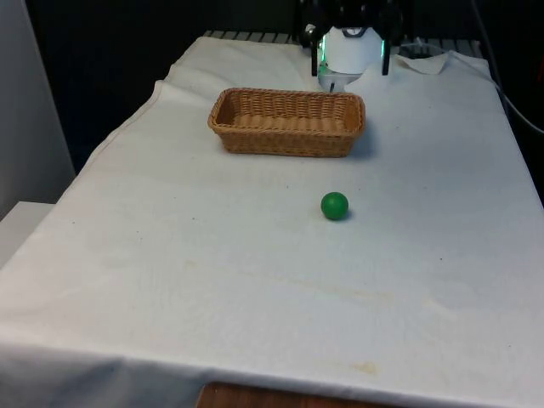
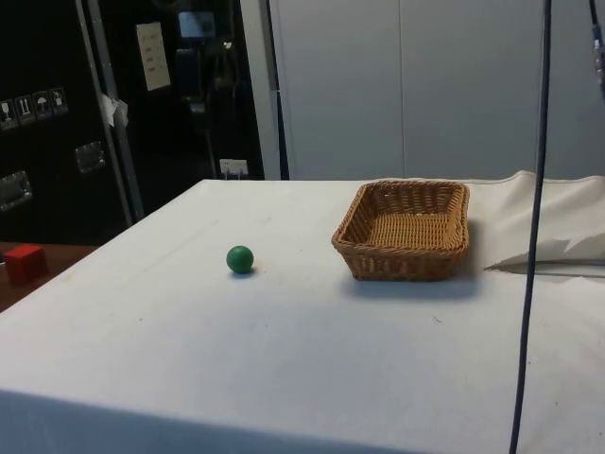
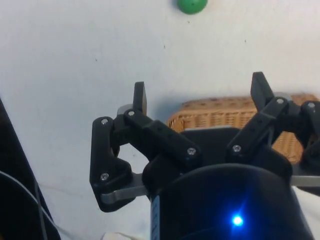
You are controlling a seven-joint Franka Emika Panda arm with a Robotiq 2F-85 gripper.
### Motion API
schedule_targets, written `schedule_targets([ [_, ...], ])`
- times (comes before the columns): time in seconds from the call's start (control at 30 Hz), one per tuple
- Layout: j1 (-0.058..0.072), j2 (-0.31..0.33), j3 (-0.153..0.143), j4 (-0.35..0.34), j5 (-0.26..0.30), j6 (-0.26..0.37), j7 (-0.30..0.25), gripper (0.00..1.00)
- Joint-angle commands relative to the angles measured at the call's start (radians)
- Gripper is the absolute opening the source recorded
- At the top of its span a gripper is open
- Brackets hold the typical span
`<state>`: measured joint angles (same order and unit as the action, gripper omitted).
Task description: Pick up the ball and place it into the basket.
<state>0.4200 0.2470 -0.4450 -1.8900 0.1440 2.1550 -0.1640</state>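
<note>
Bare white cloth point(image 1: 212, 289) fills the near part of the table in the front view, and on it sits one green ball point(image 1: 334, 206), alone, with open cloth on every side. One wicker basket point(image 1: 287, 121) lies farther back, well apart from the ball and a little toward the front view's left of it; it is long, shallow and holds nothing that I can see. From the side the ball point(image 2: 240, 258) rests on the cloth well clear of the basket point(image 2: 405, 228), with an open strip of table between them.

My gripper point(image 3: 200, 92) hangs above the far end of the table with its two fingers point(image 3: 139, 97) spread wide and nothing between them. Looking down past them, I see the basket point(image 3: 220, 111) lying just beyond the fingers and partly behind them, and the ball point(image 3: 191, 4) much farther off across plain cloth. So the basket sits between me and the ball.

For room: the ball sits roughly mid-table, well in from the cloth's left, right and near edges. The basket keeps a clear margin from the left edge in the front view. At the side view's right the cloth point(image 2: 558, 236) is rumpled into folds near the basket. Beyond the table's edge in that view sits one small red block point(image 2: 25, 262).
</note>
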Motion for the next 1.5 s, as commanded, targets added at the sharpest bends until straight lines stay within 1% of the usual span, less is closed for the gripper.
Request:
schedule_targets([
  [0.0,-0.005,0.004,0.004,-0.002,0.019,0.014,-0.014,1.0],
  [0.1,-0.005,0.023,0.004,-0.005,0.035,0.035,-0.027,1.0],
  [0.13,-0.001,0.02,-0.001,-0.002,0.022,0.021,-0.017,1.0],
  [0.17,-0.005,0.037,0.004,-0.008,0.046,0.049,-0.035,1.0],
  [0.4,-0.005,0.09,0.004,-0.012,0.072,0.091,-0.057,1.0],
  [0.43,-0.001,0.09,-0.001,-0.008,0.061,0.081,-0.048,1.0],
  [0.47,-0.005,0.097,0.005,-0.013,0.075,0.096,-0.06,1.0],
  [0.7,-0.006,0.147,0.007,-0.018,0.098,0.133,-0.079,1.0],
  [0.73,-0.001,0.144,0.0,-0.014,0.085,0.12,-0.068,1.0],
  [0.77,-0.006,0.154,0.007,-0.018,0.103,0.139,-0.083,1.0],
  [0.97,-0.007,0.197,0.009,-0.022,0.136,0.175,-0.108,1.0],
  [1.0,-0.001,0.196,0.001,-0.019,0.123,0.163,-0.097,1.0],
  [1.03,-0.008,0.204,0.01,-0.023,0.141,0.181,-0.113,1.0],
  [1.13,-0.011,0.22,0.009,-0.027,0.156,0.196,-0.128,1.0],
  [1.17,-0.015,0.234,0.008,-0.029,0.171,0.208,-0.143,1.0],
  [1.27,-0.018,0.254,0.003,-0.029,0.197,0.223,-0.168,1.0],
  [1.3,-0.007,0.254,-0.009,-0.027,0.187,0.21,-0.158,1.0],
  [1.33,-0.019,0.267,0.0,-0.029,0.218,0.232,-0.186,1.0],
  [1.37,-0.019,0.267,0.0,-0.029,0.218,0.232,-0.186,1.0],
  [1.4,-0.02,0.28,-0.001,-0.029,0.239,0.242,-0.203,1.0],
  [1.47,-0.022,0.293,-0.001,-0.028,0.259,0.25,-0.219,1.0],
])
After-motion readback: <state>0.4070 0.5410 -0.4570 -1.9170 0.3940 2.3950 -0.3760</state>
